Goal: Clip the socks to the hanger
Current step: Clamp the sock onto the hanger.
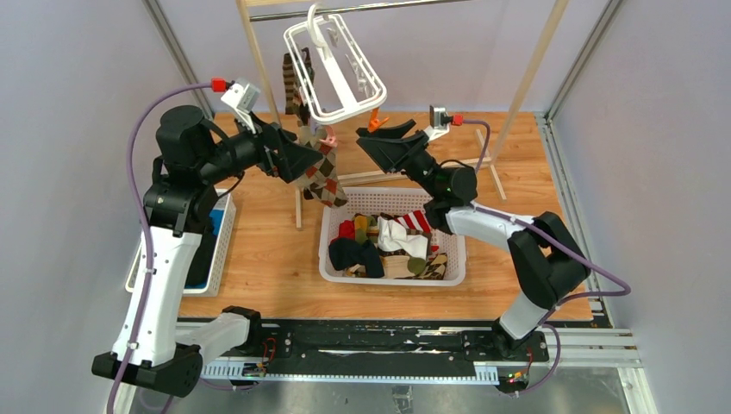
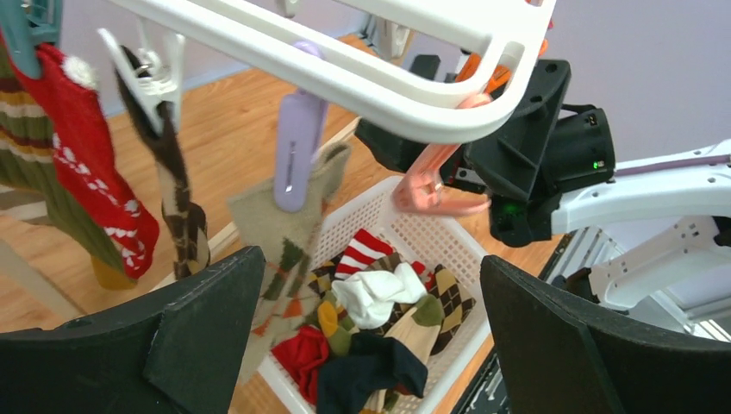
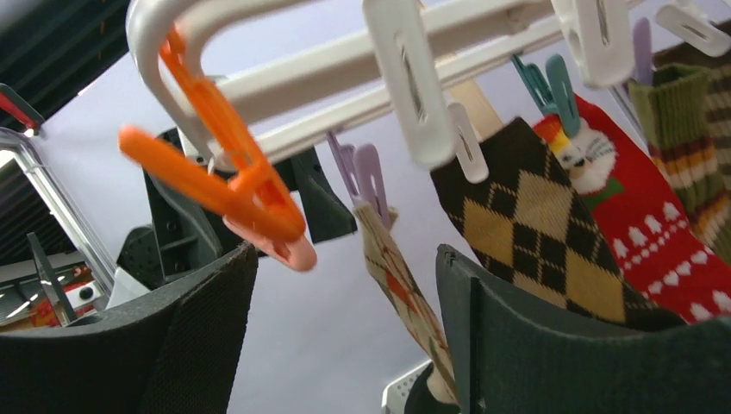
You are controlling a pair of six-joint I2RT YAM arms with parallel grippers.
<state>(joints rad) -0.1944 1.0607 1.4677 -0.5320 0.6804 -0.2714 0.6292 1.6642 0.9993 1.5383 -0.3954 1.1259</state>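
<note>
White plastic oval hanger [image 2: 371, 82] held five clipped socks [image 2: 95, 172] (more waited in the white mesh basket [image 1: 388, 281]); left end effector [image 2: 371, 285] and right end effector [image 3: 345, 263] both gaped, empty.

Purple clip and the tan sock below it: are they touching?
Touching. The left wrist view shows the purple clip clamped over the top edge of the tan sock, which hangs from it.
</note>
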